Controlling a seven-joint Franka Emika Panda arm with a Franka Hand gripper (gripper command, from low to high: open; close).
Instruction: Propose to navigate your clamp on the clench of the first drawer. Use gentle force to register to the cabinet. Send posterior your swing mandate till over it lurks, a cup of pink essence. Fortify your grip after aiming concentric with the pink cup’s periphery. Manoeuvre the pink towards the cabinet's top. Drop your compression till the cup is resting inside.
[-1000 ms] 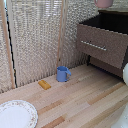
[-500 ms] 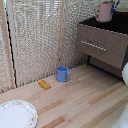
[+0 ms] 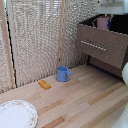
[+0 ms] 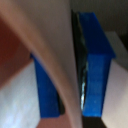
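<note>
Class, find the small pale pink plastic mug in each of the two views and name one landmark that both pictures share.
Exterior view: the small pale pink plastic mug is near the top, toward the exterior view's right, inside the dark brown wooden cabinet's open drawer.
Wrist view: the mug's pink wall fills the frame, blurred, between the blue fingertips.
Shared landmark: the blue fingertips.

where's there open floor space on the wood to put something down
Bare wood spans between the blue mug and the cabinet. More lies between the plate and the small orange block. The cabinet's open drawer is crowded: the pincer holds the pink cup there.
</note>
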